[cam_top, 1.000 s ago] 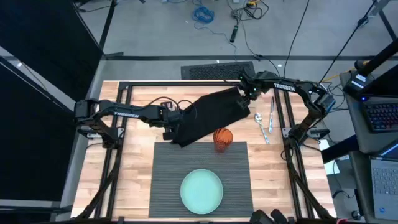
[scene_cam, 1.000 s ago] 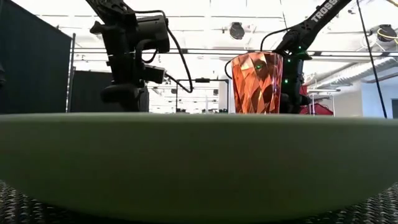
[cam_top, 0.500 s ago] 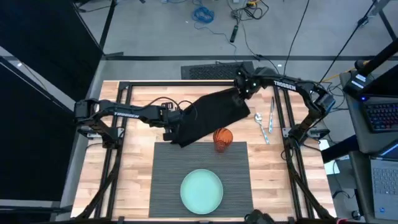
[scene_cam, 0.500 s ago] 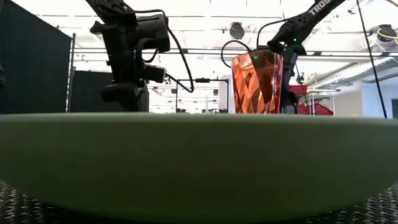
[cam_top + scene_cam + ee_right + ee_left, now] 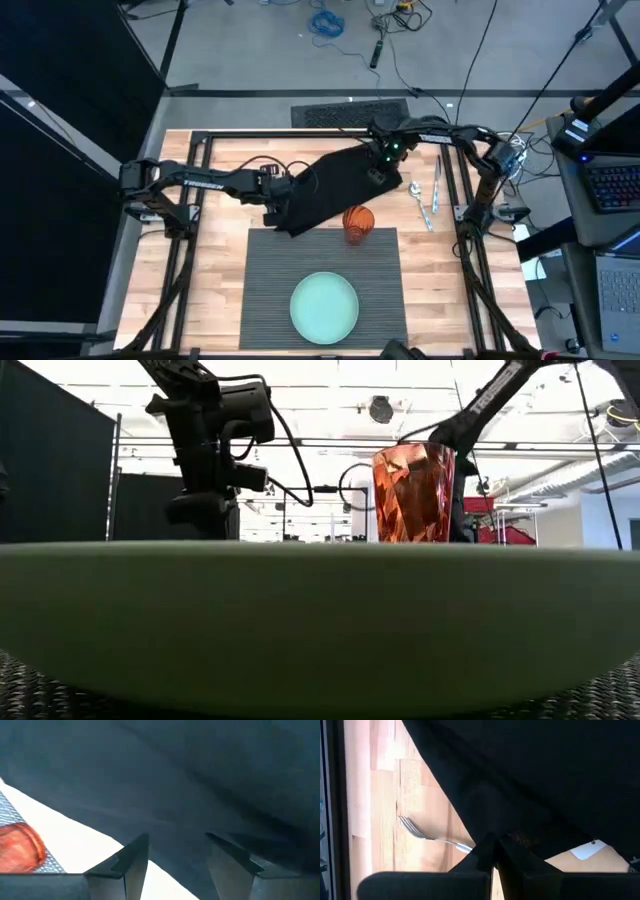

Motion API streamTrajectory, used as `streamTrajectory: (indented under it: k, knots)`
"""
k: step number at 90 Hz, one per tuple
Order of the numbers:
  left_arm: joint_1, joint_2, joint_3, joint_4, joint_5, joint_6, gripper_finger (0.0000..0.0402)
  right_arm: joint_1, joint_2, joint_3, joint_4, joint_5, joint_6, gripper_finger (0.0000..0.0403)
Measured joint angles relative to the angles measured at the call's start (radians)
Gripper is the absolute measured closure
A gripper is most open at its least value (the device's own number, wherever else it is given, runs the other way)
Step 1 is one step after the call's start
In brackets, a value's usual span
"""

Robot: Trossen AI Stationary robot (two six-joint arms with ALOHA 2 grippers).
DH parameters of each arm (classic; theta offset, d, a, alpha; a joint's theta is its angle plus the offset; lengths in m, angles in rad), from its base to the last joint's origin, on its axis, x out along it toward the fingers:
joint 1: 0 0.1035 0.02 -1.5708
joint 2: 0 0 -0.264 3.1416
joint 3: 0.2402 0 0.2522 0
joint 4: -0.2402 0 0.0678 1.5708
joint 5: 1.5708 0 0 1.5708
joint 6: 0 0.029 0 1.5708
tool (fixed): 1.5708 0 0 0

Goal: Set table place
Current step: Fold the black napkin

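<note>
Partway there, by the look of it. The ribbed dark grey placemat (image 5: 322, 283) lies flat at the near edge with the pale green plate (image 5: 324, 306) on it and the orange cup (image 5: 358, 223) at its far edge. Behind, the left gripper (image 5: 279, 209) pinches the black napkin (image 5: 335, 188); the right gripper (image 5: 379, 162) hovers over it, apparently parted. Spoon (image 5: 417, 203) unplaced.

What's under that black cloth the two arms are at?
Under the black napkin, the left wrist view shows a fork on the wooden tabletop, its handle hidden by the cloth. Anything else underneath is covered.
</note>
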Motion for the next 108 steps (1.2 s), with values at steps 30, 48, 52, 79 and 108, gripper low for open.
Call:
streamTrajectory:
  k: [30,48,52,79,108]
  knots:
    - [0.004,0.0,0.0,-0.061,-0.052,-0.022,0.0401,0.0,0.051,0.004,-0.01,-0.003,-0.004,0.0227]
    - [0.044,0.0,0.0,-0.069,-0.131,-0.107,0.0401,0.0,0.048,0.003,-0.03,-0.002,-0.004,0.0227]
    - [0.058,0.0,0.0,-0.068,-0.131,-0.132,0.0401,0.0,0.048,0.003,-0.033,-0.002,-0.005,0.0227]
    - [0.109,0.0,0.0,-0.067,-0.124,-0.184,0.0401,0.0,0.05,0.002,-0.059,0.002,-0.014,0.0227]
    - [0.147,-0.044,-0.001,-0.072,-0.124,-0.242,0.0402,0.0,0.051,0.001,-0.075,0.005,-0.026,0.0227]
